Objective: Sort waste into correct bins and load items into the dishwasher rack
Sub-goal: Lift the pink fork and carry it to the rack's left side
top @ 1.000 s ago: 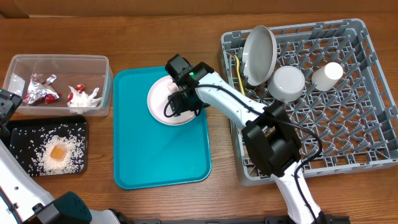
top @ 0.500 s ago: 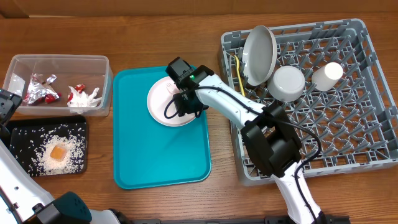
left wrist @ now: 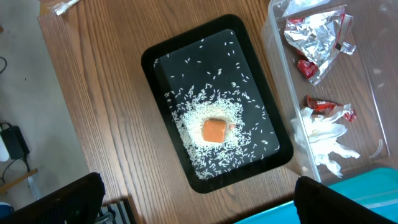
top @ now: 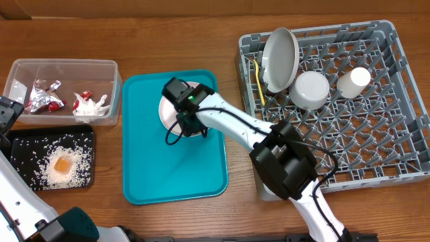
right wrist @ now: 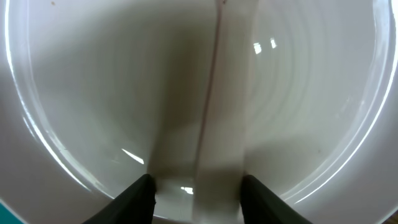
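Observation:
My right gripper is low over the round white plate on the teal tray. Its fingers close on a flat, pale wrapper strip lying on that plate. My left gripper is open and empty above the table by the black tray, which holds loose rice and an orange cube. The clear tub holds foil wrappers, a red packet and a white napkin. The grey rack holds a plate, a bowl, a cup and a yellow fork.
The tub and black tray sit at the table's left edge, the teal tray in the middle, the rack at the right. The right arm reaches from the rack's front corner across the teal tray. Bare wood lies in front of the trays.
My right gripper has moved a little back toward me across the white plate. The left arm and the other things have not moved.

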### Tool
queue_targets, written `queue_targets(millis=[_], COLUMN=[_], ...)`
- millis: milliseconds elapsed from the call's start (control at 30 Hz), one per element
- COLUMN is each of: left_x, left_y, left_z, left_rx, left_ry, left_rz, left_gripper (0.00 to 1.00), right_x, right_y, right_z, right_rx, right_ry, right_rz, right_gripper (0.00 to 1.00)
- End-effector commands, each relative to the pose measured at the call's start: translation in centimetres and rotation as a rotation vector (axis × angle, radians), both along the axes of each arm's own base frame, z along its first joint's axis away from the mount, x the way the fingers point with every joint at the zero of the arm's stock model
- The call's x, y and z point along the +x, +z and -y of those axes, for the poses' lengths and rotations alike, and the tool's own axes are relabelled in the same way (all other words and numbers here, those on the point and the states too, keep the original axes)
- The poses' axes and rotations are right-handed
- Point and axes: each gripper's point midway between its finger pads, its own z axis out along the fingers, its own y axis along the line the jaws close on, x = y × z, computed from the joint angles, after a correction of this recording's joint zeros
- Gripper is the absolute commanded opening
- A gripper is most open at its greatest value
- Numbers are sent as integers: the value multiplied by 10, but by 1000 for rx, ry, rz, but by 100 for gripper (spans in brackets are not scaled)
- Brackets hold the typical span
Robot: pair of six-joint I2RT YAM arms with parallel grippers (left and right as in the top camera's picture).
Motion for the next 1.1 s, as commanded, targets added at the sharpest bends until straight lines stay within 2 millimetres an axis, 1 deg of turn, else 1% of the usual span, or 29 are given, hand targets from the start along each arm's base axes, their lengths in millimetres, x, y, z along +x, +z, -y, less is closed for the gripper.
queue_targets(millis=[0,233,300,400,500,633,833,967,1067], left_x=[-1,-1,-1,-1,-1,-1,-1,-1,-1], left_y=[3,3,3,3,3,3,3,3,3], left_z=[1,1,1,1,1,1,1,1,1], left_rx=[1,1,1,1,1,1,1,1,1], left_ry=[11,11,11,11,11,11,11,11,11], left_rz=[15,14,15,14,14,14,15,14,15], left_gripper=[100,100,100,100,100,100,100,100,100], right_x=[-5,-4,-4,-4,-1,7,18,24,33], right_y=[-13,-13,-13,-11,-5,9,35,62,88], right_z=[7,10,11,10,9,6,1,-4,0], right_rx=[-50,-54,-55,-54,-51,-35,-8,15,28], right_ry=[2,-5,-5,-5,-8,-19,-30,-35,-55], right_rz=[-2,-6,-8,-7,-4,10,36,58,80], right_gripper=[40,21,17,15,10,5,4,4,4])
